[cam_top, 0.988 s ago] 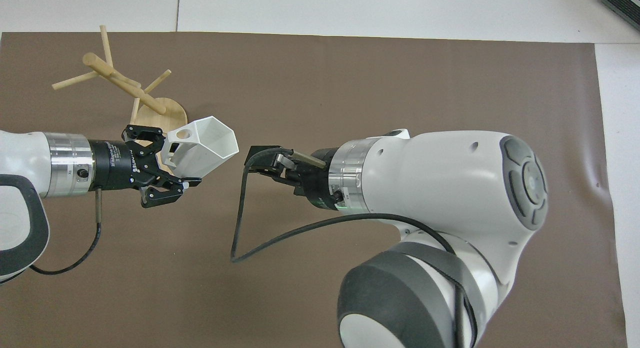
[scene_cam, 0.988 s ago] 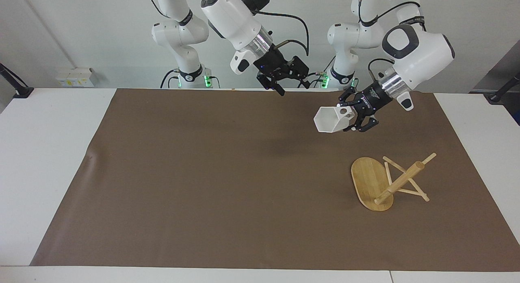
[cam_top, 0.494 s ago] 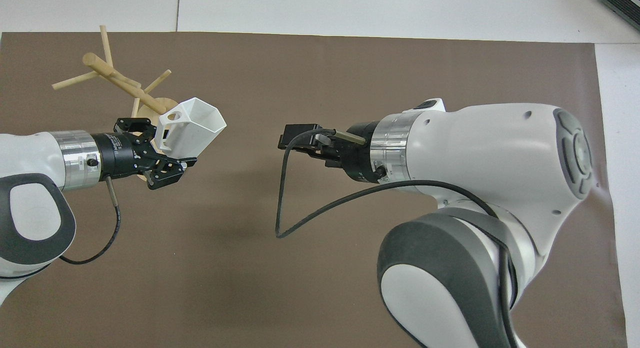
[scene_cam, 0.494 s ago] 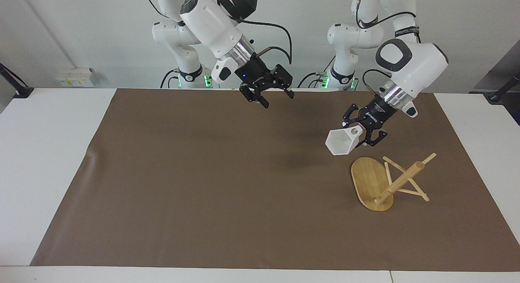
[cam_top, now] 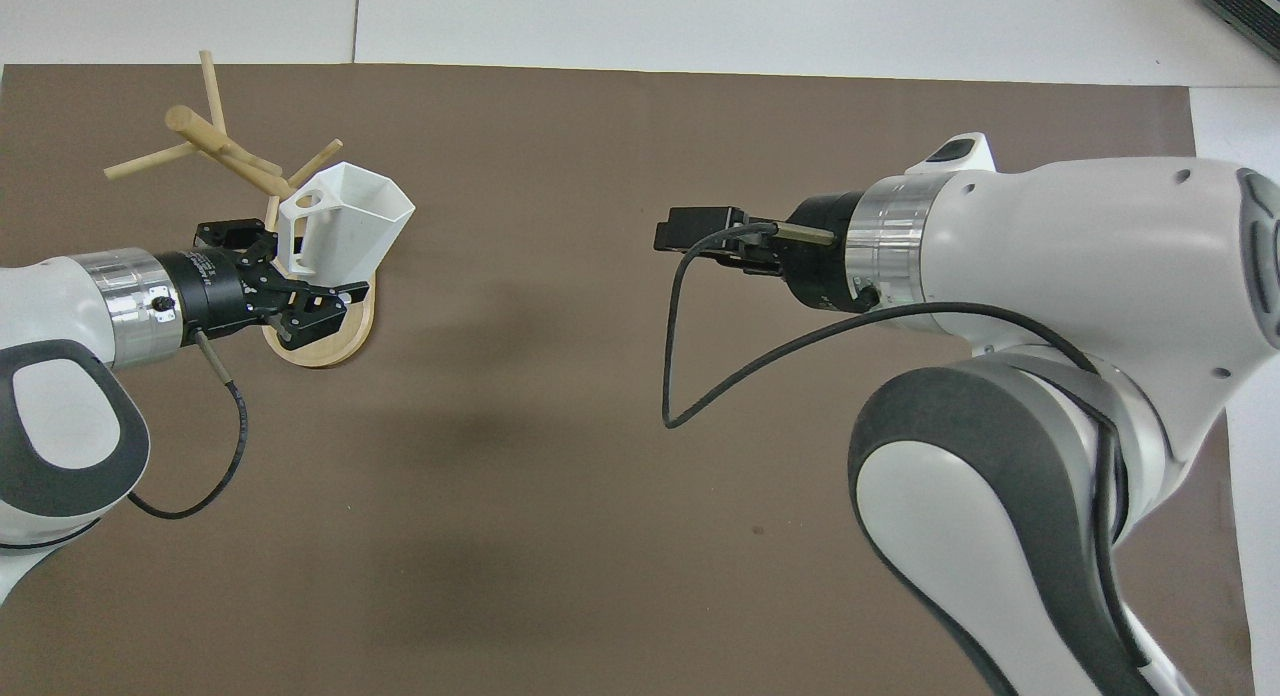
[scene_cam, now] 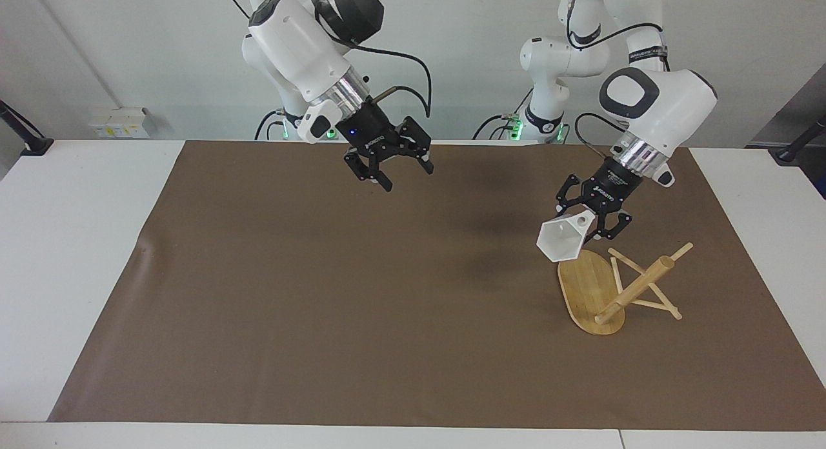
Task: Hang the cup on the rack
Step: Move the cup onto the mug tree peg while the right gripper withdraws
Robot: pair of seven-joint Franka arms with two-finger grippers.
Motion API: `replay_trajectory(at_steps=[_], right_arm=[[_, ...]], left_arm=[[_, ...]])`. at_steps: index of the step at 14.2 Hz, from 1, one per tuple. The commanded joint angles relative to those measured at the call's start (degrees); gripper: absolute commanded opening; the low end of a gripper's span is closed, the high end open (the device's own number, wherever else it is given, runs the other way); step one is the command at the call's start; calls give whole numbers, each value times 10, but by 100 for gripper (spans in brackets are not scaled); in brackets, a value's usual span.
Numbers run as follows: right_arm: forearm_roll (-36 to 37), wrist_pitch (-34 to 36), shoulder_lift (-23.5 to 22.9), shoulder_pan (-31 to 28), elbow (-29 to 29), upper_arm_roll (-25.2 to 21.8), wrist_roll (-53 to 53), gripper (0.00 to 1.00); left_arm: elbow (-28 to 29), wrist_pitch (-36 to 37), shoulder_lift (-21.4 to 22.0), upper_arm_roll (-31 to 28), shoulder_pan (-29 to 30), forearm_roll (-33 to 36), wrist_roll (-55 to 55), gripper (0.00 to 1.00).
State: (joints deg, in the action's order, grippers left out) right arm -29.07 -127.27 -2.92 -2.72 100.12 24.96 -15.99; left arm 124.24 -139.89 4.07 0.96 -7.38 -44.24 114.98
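Cup [scene_cam: 563, 240] is hanging in the air in my left gripper [scene_cam: 599, 211], clamped by the handle side, mouth tipped outward and slightly up. It's sitting over the rack's [scene_cam: 619, 286] oval base, at the end of the base nearer the robots, not touching any wood as far as I can judge. The handle hole [cam_top: 309, 202] is showing clearly from overhead, just beside the lower pegs.

Rack is standing on the brown mat [scene_cam: 322, 294] at the left arm's end of the desk [scene_cam: 77, 242], post leaning up and away from the base in both views, thin pegs crossing it.

Right gripper [scene_cam: 395, 166] is hovering empty with fingers spread, well apart from the rack and over the middle of the mat. That arm is moving away from the rack.

I'm reading this as the approach step: cup is being carried, hang not yet done. Next move is needing the handle hole lined up with the tip of a free peg, then a slide along that peg's axis before I let go. Pegs are thin and angled, so wrist rotation is mattering more than travel here. Risk I'm watching: the cup body clipping the post or nudging the rack over.
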Motion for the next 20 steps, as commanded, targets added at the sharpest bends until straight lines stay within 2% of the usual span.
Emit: replay_trajectory(at_steps=[1, 10, 13, 20], right_arm=[[26, -3, 1, -26, 5, 7, 43, 100], [97, 64, 5, -113, 1, 4, 306, 100], [137, 96, 12, -119, -7, -22, 370, 100], [159, 213, 21, -119, -39, -91, 439, 100]], left_arm=[[5, -46, -10, 3, -4, 3, 41, 0], [-22, -96, -49, 3, -17, 4, 66, 0], [-29, -104, -57, 3, -22, 3, 67, 0], [-31, -99, -61, 3, -16, 4, 78, 0]])
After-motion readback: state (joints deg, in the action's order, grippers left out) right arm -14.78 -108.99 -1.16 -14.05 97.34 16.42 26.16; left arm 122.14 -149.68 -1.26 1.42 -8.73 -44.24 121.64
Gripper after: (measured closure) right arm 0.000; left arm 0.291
